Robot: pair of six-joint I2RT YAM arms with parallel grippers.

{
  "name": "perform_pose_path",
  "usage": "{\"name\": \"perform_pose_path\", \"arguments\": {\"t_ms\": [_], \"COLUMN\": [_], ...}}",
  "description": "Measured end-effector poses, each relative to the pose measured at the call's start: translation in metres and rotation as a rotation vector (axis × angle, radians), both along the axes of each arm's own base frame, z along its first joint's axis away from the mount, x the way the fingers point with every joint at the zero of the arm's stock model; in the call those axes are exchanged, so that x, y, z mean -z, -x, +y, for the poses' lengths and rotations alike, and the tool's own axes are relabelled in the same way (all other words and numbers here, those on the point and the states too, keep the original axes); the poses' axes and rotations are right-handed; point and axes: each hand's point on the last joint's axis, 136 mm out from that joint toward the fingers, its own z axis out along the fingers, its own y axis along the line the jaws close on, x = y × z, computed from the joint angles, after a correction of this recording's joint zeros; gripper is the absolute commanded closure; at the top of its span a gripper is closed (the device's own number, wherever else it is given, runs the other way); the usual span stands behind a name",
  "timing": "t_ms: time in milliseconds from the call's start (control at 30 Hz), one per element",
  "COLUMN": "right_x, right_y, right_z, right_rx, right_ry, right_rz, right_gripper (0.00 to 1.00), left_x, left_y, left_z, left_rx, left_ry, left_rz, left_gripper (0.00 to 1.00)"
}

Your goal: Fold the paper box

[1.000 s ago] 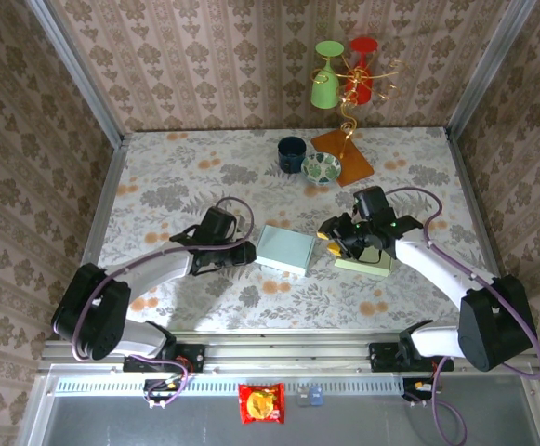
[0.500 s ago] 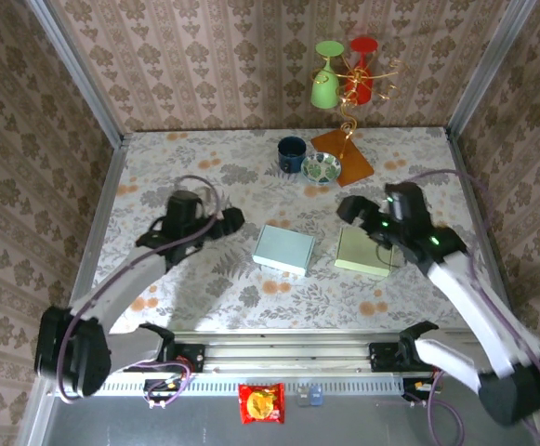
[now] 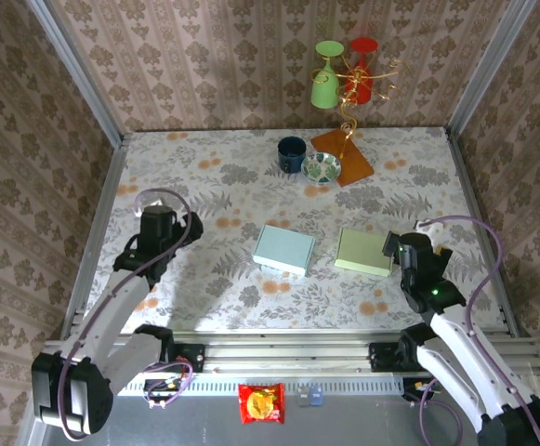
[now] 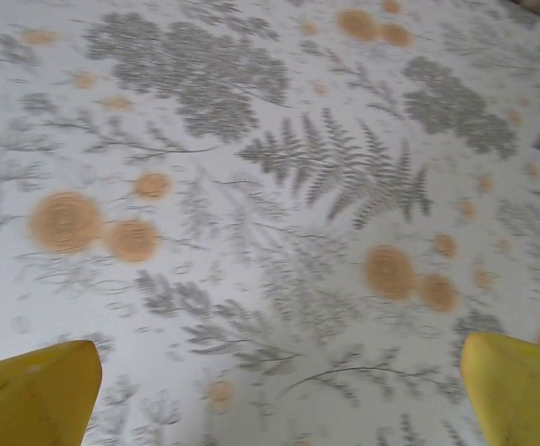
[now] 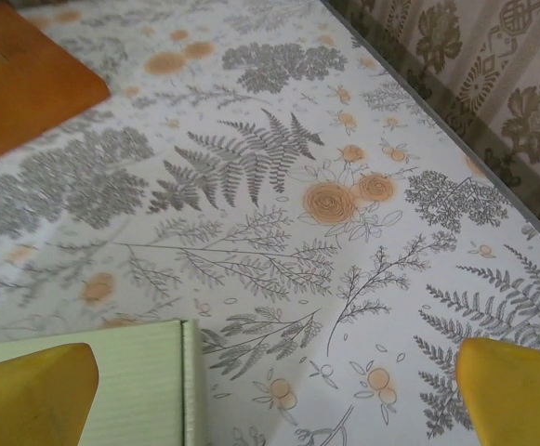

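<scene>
Paper box, two of them as we read it. The blue box [image 3: 283,249] sits near the middle of the table [image 3: 204,177] and looks closed and shallow. The green box [image 3: 362,251] lies just right of it and looks flatter, with a strip of floral cloth between them. Nothing touches either one.

The right gripper [image 3: 409,244] hangs just off the right edge of the green box, jaws spread wide and empty. In the right wrist view [image 5: 274,390] its yellow fingers [image 5: 37,386] sit at the bottom corners. The green box corner [image 5: 93,390] shows beside the left finger, but we can't tell if they touch.

The left gripper [image 3: 186,227] is well left of the blue box, over bare cloth. It is also wide open and holding nothing. The left wrist view [image 4: 274,400] shows its yellow fingers [image 4: 32,395] above flower print.

On the far side of the table we see a dark cup [image 3: 292,153] next to a patterned bowl [image 3: 322,167]. An orange base [image 3: 355,158] carries a gold wire stand with a green glass [image 3: 325,79] and a red glass [image 3: 363,74] hanging on it. A red snack packet [image 3: 261,403] lies below the near rail.
</scene>
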Motion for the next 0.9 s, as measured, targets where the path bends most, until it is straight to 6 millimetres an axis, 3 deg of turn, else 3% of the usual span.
{"name": "perform_pose_path", "arguments": {"t_ms": [200,333,567,767,900], "right_x": [0.021,0.034,0.032,0.041,0.065], "right_y": [-0.023,-0.036,-0.064,-0.094,-0.110], "right_z": [0.001,-0.001,-0.007,0.000,0.007], "right_rx": [-0.049,-0.080,-0.119,-0.193,-0.237], "right_ry": [0.012,-0.003,-0.034,-0.044,-0.058], "right_rz": [-0.033,-0.061,-0.156,-0.170,-0.155], "right_gripper": [0.00,0.00,0.00,0.00,0.00], "left_x": [-0.010,-0.008,-0.001,0.016,0.026], "left_y": [0.010,0.012,0.015,0.019,0.020], "left_z": [0.027,0.030,0.035,0.036,0.036], "left_rx": [-0.078,-0.081,-0.081,-0.072,-0.067], "left_ry": [-0.063,-0.081,-0.096,-0.105,-0.120], "left_rz": [-0.036,-0.023,0.002,0.053,0.087], "left_gripper": [0.00,0.00,0.00,0.00,0.00]}}
